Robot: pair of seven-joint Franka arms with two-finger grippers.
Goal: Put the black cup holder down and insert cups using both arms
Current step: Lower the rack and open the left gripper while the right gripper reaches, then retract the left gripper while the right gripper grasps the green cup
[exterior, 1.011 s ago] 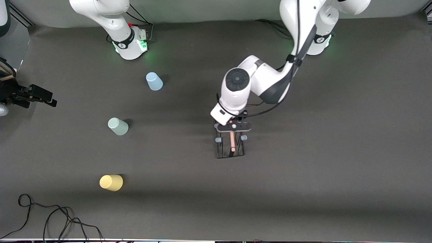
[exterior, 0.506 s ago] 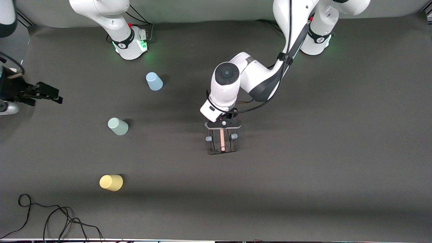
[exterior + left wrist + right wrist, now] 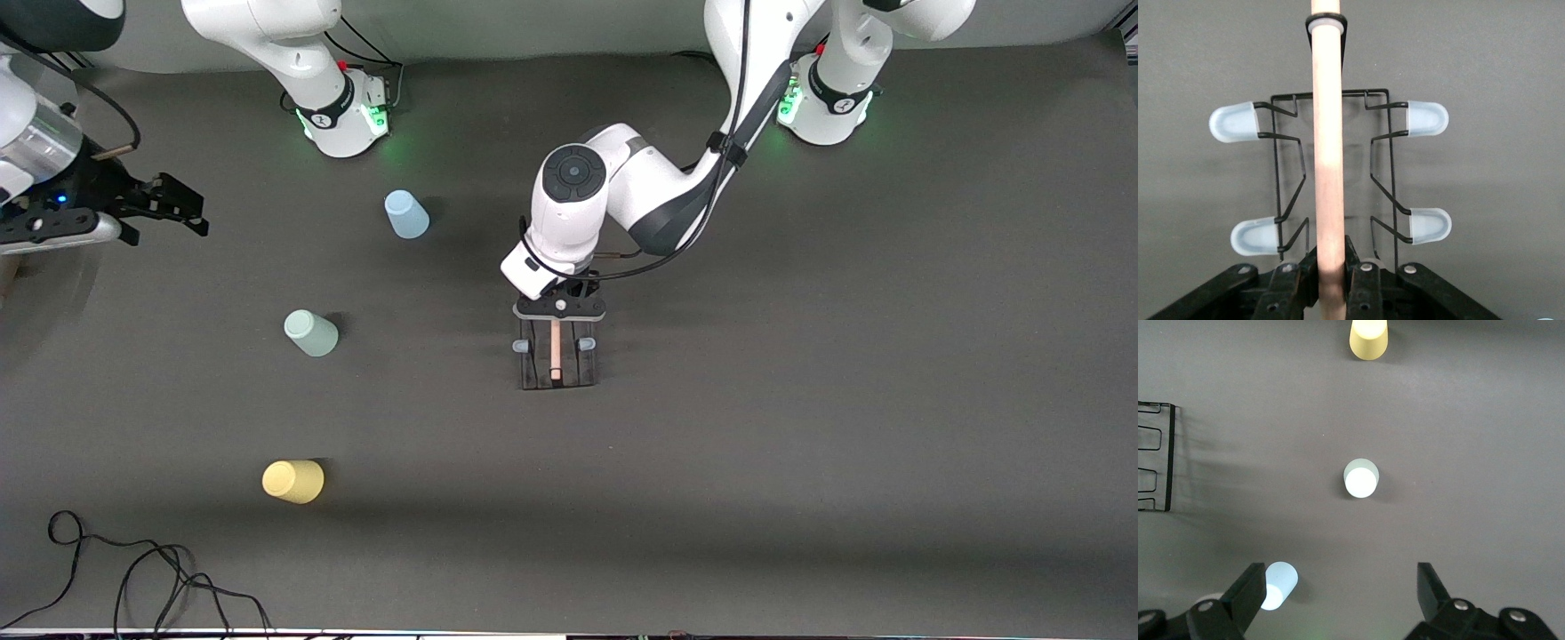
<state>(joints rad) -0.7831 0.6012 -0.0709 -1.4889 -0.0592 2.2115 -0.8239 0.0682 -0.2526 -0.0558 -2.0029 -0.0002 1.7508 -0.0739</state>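
Left gripper (image 3: 1330, 280): clamped on the wooden rod handle (image 3: 1327, 147) of the black cup holder (image 3: 556, 354), mid-table.
Right gripper (image 3: 1338, 593): fingers wide apart, holding nothing, up over the right arm's end of the table.
Table (image 3: 845, 373): dark grey mat (a loose black cable (image 3: 133, 569) lies at its near edge).
Cups: light blue cup (image 3: 406, 214), pale green cup (image 3: 310, 332) and yellow cup (image 3: 293, 481), well apart, none on the holder's pegs (image 3: 1427, 118).

Black cup holder (image 3: 557, 353) — end under the left gripper (image 3: 560, 307) hidden from the front; handle (image 3: 1327, 147) runs off frame at 12 o'clock. Right arm (image 3: 36, 169) cropped at 9 o'clock.
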